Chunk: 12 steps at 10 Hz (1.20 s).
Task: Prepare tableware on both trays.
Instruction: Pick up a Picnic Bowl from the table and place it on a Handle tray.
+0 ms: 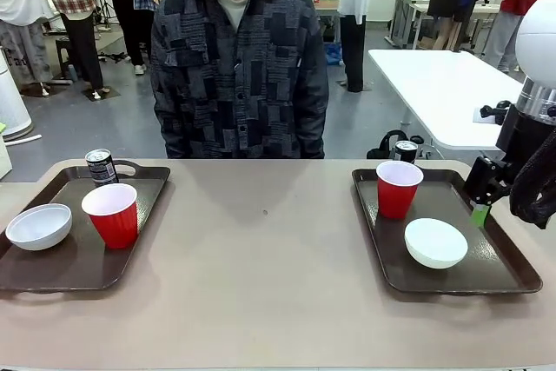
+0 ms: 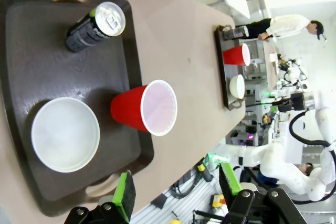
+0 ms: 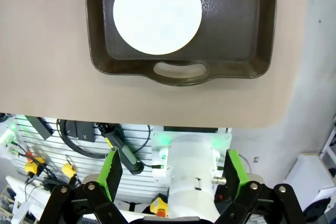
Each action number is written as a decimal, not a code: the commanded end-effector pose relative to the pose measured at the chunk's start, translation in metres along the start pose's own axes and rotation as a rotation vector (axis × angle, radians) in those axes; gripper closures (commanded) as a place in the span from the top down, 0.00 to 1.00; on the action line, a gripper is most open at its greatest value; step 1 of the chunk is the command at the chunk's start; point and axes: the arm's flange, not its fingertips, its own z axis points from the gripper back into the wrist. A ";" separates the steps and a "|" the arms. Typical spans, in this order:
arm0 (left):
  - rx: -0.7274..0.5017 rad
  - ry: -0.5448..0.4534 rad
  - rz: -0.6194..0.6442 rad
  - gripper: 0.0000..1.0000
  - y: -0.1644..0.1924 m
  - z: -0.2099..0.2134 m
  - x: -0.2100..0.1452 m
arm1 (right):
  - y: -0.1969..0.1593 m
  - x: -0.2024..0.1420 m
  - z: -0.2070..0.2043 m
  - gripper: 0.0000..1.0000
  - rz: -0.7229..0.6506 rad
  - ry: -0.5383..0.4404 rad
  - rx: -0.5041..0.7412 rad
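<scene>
Trays both loaded: left tray (image 1: pixel 82 262) holds bowl (image 1: pixel 39 226), cup (image 1: pixel 111 214), can (image 1: pixel 102 166); right tray (image 1: pixel 504 277) likewise. Wide bare table (image 1: pixel 261 275) between them. Right gripper (image 1: pixel 480 212) released, empty, short of right tray's near handle edge; left gripper (image 2: pixel 178 195) released, empty, beyond the left tray's near handle edge.

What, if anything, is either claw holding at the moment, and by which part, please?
Nothing is held. The left claw and right claw both stand open with nothing between their green pads.
</scene>
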 end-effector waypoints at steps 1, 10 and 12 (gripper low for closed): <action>-0.002 0.004 -0.005 0.85 -0.001 0.001 0.000 | 0.000 0.003 -0.001 1.00 0.014 -0.008 -0.001; -0.002 0.004 -0.005 0.85 -0.001 0.001 0.000 | -0.105 0.007 0.061 1.00 -0.126 -0.101 0.625; -0.002 0.004 -0.005 0.85 -0.001 0.001 0.000 | -0.150 0.004 0.063 1.00 -0.039 -0.093 0.826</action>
